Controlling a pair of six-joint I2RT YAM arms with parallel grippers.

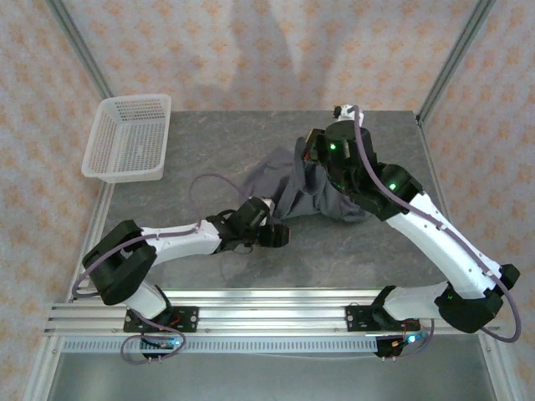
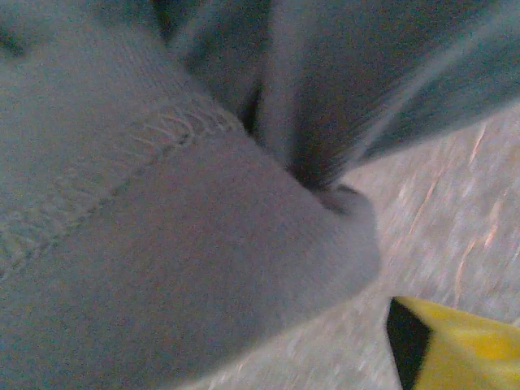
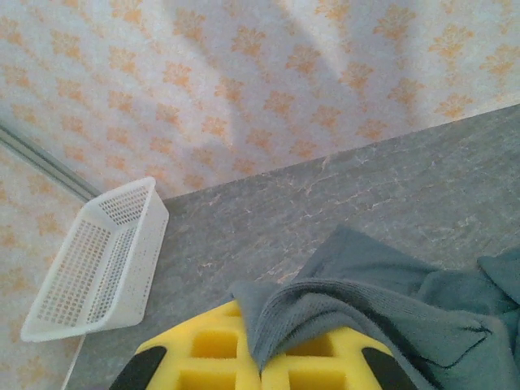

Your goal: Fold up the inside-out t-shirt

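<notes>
Grey marbled table (image 1: 209, 251) sits inside walls (image 1: 251, 50) papered with orange motifs, and a white mesh basket (image 1: 129, 138) stands at ten o'clock on the tabletop. From the top camera, the dark slate-grey t-shirt (image 1: 322, 196) lies bunched just past the table's centre, toward one o'clock. The right arm rises from its base at five o'clock, elbow bent, and bends back over the cloth, so that the right gripper (image 1: 316, 149) sits at the shirt's far edge. The left arm lies low, stretched toward three o'clock, with the left gripper (image 1: 276, 235) at the shirt's near hem. The right wrist camera adds that its yellow pads (image 3: 203, 349) are clamped on a fold of the fabric. The left wrist camera presses close on a stitched seam (image 2: 162, 130) and a rounded fold, with one yellow finger pad (image 2: 463, 349) at five o'clock; those fingers are parted.
</notes>
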